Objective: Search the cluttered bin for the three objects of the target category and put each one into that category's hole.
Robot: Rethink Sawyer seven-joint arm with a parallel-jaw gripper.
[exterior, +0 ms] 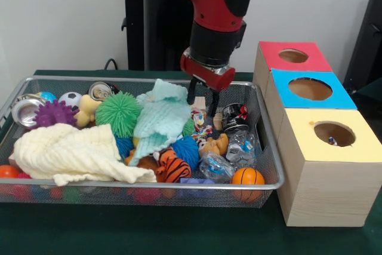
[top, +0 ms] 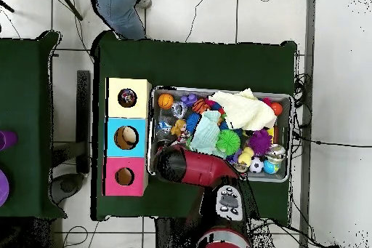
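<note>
The silver wire-mesh bin (exterior: 149,184) lies left of three wooden boxes and is full of clutter. One blonde doll in patterned clothes lies in the bin's right half, next to a mint cloth. My gripper (exterior: 203,97) hangs open and empty just above and behind that doll. The yellow-topped box (exterior: 358,147) stands nearest the camera. Its round hole (exterior: 334,134) shows a small coloured thing inside, as it does in the overhead view (top: 127,98). In the overhead view the red arm (top: 190,166) hides the gripper. No other doll shows in the bin.
In the bin lie a cream cloth (exterior: 65,153), a mint cloth (exterior: 158,117), green (exterior: 118,113) and purple (exterior: 55,113) spiky balls, a tiger plush (exterior: 170,165), an orange ball (exterior: 247,176) and cans (exterior: 24,110). Blue-topped (exterior: 310,89) and red-topped (exterior: 292,56) boxes stand behind the yellow one. A person's leg (top: 120,9) shows at the overhead view's top.
</note>
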